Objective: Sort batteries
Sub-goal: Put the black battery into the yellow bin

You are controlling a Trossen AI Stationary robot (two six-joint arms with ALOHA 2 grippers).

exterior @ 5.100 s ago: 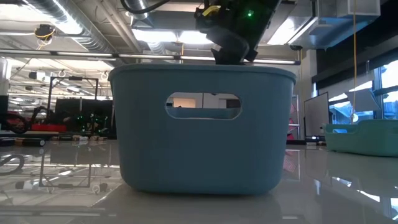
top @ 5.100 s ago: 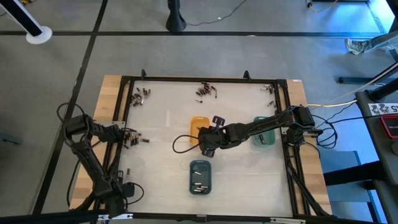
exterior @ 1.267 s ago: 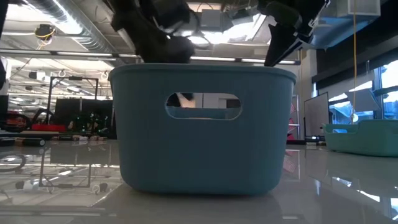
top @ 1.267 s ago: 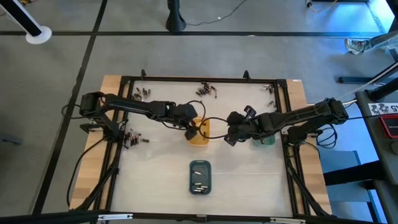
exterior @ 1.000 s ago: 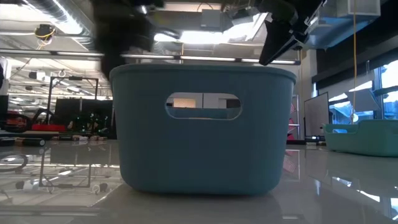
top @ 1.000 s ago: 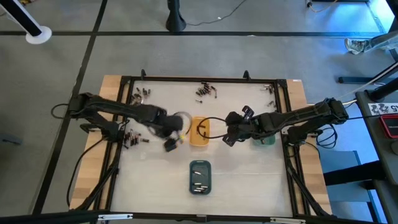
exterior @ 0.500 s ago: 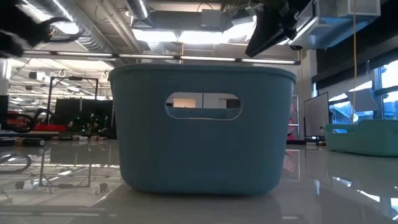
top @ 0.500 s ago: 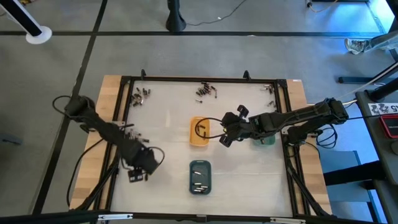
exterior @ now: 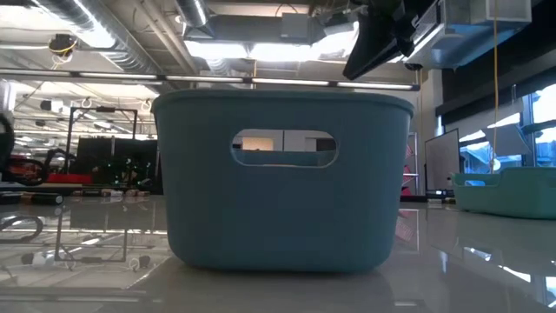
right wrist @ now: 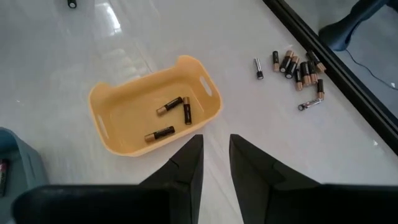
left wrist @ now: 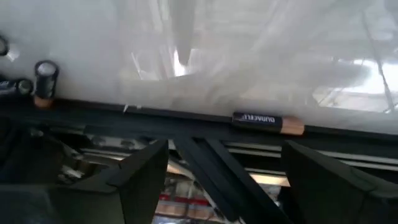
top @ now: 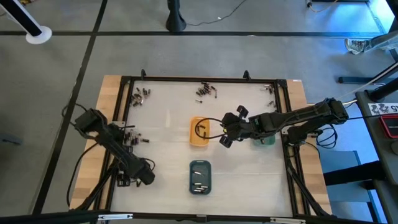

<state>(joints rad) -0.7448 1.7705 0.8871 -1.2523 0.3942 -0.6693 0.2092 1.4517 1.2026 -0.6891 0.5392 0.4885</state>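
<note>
Gleaming white table (top: 168, 149) under bright ceiling lights (exterior: 287, 50)

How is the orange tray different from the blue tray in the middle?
The orange tray is a warm yellow-orange; the blue tray is slate blue. The orange tray sits farther back on the table, just beside the right pincer, while the blue tray sits nearer the front edge with no pincer close by. Both are small oblong trays with a few batteries lying inside.
</note>
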